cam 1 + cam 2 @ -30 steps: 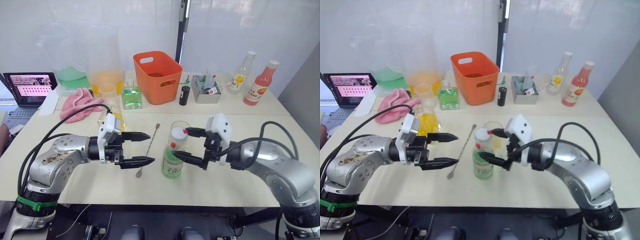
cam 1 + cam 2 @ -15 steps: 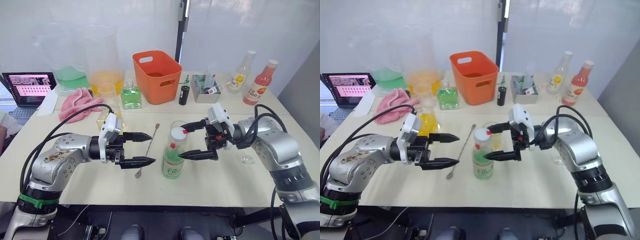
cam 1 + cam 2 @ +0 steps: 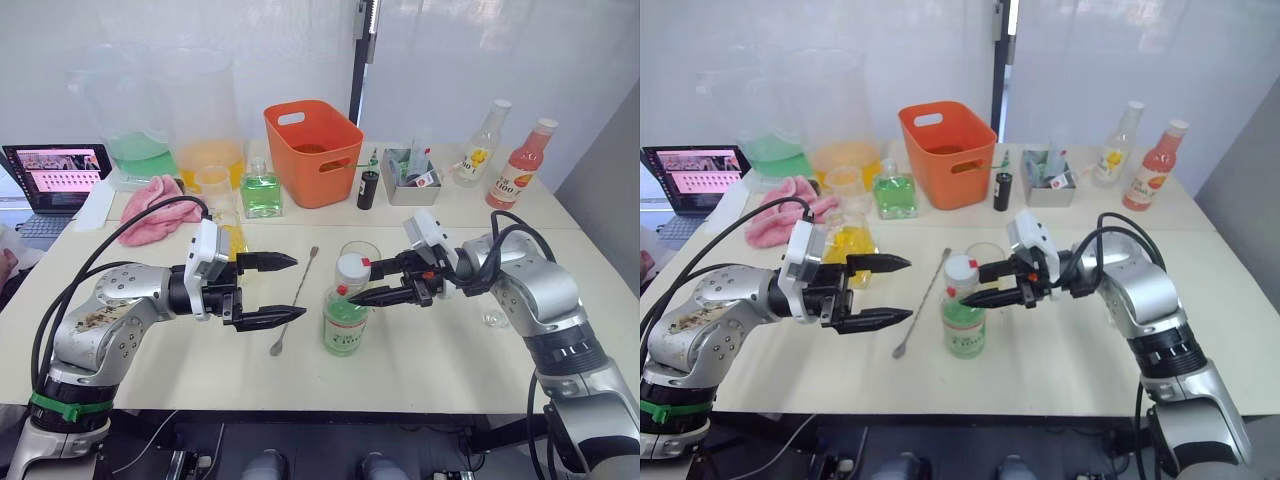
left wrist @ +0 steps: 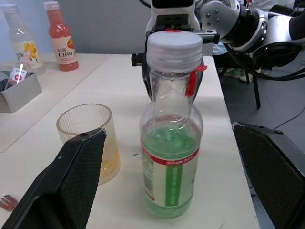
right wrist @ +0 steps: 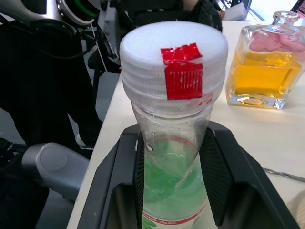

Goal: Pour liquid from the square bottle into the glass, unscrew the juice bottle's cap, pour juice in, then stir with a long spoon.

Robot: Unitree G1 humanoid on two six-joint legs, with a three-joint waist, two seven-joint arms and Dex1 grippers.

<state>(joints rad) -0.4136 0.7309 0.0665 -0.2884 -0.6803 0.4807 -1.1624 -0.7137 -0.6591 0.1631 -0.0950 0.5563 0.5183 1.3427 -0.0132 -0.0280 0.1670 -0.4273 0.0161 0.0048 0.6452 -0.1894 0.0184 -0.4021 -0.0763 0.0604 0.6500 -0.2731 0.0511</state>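
The juice bottle (image 3: 345, 322) stands upright at the table's middle, pale green liquid in its lower half. Its white cap (image 5: 174, 59) with a red mark is screwed on. My right gripper (image 3: 360, 281) comes from the right, its fingers (image 5: 126, 191) pressed against both sides of the neck just under the cap. Left of the bottle my left gripper (image 3: 300, 287) hangs open and empty. The long spoon (image 3: 309, 268) lies flat below its tips. Right behind the bottle stands the glass (image 4: 88, 143) with a little yellow liquid. The square bottle (image 3: 845, 242) sits behind my left gripper.
Along the back stand an orange basket (image 3: 315, 150), a green square bottle (image 3: 262, 192), two big jugs (image 3: 200, 110), a pink cloth (image 3: 155, 207), a metal tin (image 3: 410, 182), a yellow-label bottle (image 3: 480, 145) and a pink bottle (image 3: 520, 165). A laptop (image 3: 55, 175) sits far left.
My right gripper's fingers have narrowed from wide open onto the juice bottle's neck, and that arm has swung round. The left gripper drifted slightly back and left, still open.
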